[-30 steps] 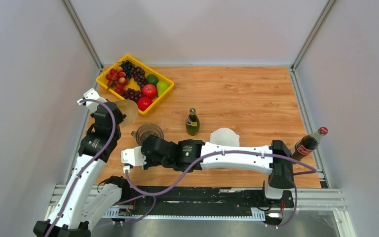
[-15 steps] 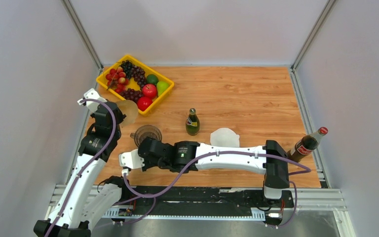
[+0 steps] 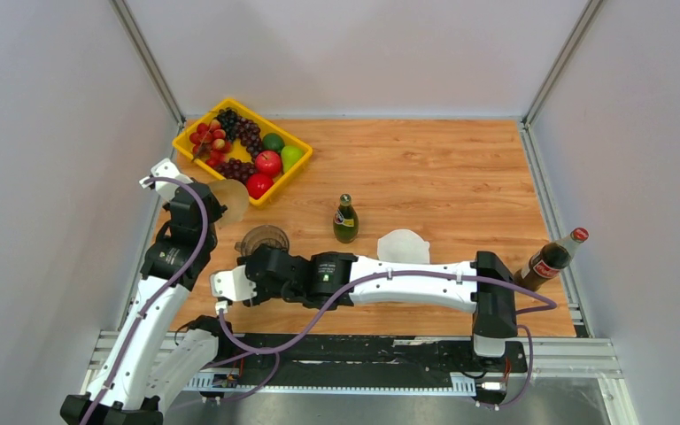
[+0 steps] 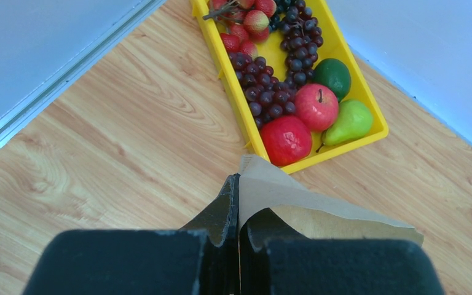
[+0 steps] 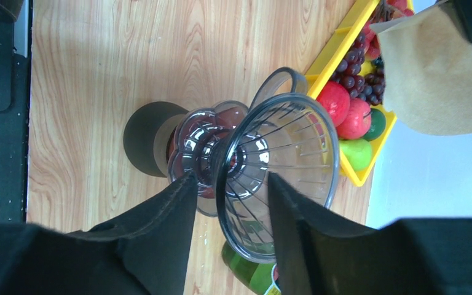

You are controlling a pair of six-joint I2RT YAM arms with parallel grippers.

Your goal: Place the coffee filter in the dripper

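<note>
Two claws, one release: dripper let go, filter held ready

Over the last second the right claw [image 5: 228,178] has been opened and its arm drawn back a little toward the near left. Its fingers are now seen apart on either side of the dripper's thin wall at the rim, and whether either pad touches the plastic cannot be told. The dripper [image 5: 270,141] is left standing upright on a dark cup, its ribbed cone open upward. It is judged that the dripper has been positioned and released, so the mouth is free to receive the paper; the filter itself has not yet been placed.

The left claw [image 4: 238,196] is seen pressed together on one edge of the brown coffee filter [image 4: 307,209], which fans out to the right of the fingers in the left wrist view. From above, the filter is held off the table just to the far left of the dripper, beside the near corner of the yellow fruit tray [image 3: 186,142]. Filter and dripper are near each other but apart, so a short carry toward the near right and a lowering into the cone are judged to be needed
</note>
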